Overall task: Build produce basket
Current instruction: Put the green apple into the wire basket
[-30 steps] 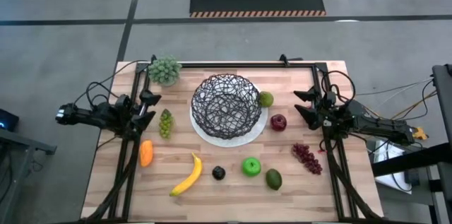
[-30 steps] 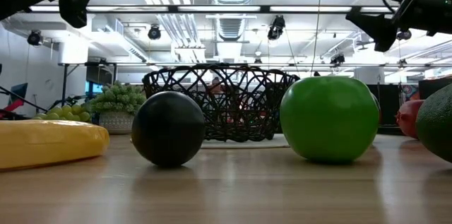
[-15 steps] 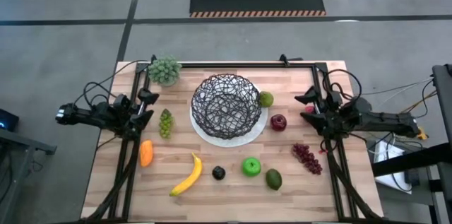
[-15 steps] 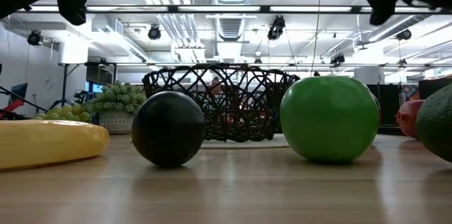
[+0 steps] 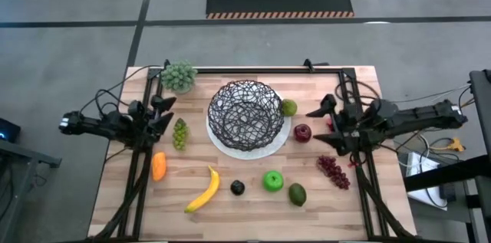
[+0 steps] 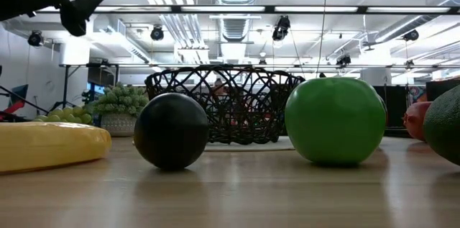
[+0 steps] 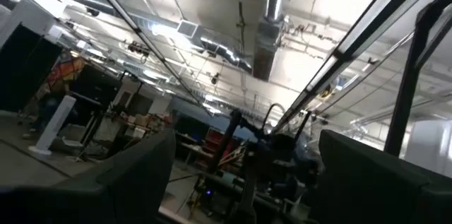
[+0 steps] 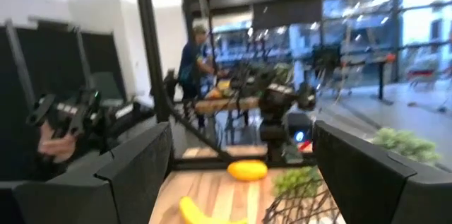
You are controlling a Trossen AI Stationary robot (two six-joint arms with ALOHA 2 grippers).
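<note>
The black wire basket [image 5: 245,114] stands on a white plate [image 5: 285,134] at the table's middle. Around it on the wood lie a red apple [image 5: 303,132], dark red grapes [image 5: 334,171], an avocado [image 5: 297,194], a green apple [image 5: 272,181], a dark plum [image 5: 238,188], a banana [image 5: 203,191] and an orange mango. My right gripper [image 5: 316,126] hangs open in the air just right of the red apple, high above the table. My left gripper [image 5: 163,113] is open at the left edge, raised, with nothing between its fingers.
Green grapes [image 5: 180,133] lie left of the basket, and a small green fruit [image 5: 288,107] rests against the plate's right rim. A pale leafy cluster [image 5: 179,76] sits at the far left corner. Black frame rails [image 5: 138,174] run along both sides. A person [image 8: 194,54] stands in the room beyond.
My right gripper has risen and swung from the right rail toward the table's middle, still moving beside the red apple; in the low view it has nearly left the top of the picture. It stays open. My left gripper has turned a little in place. Nothing on the table has moved.
</note>
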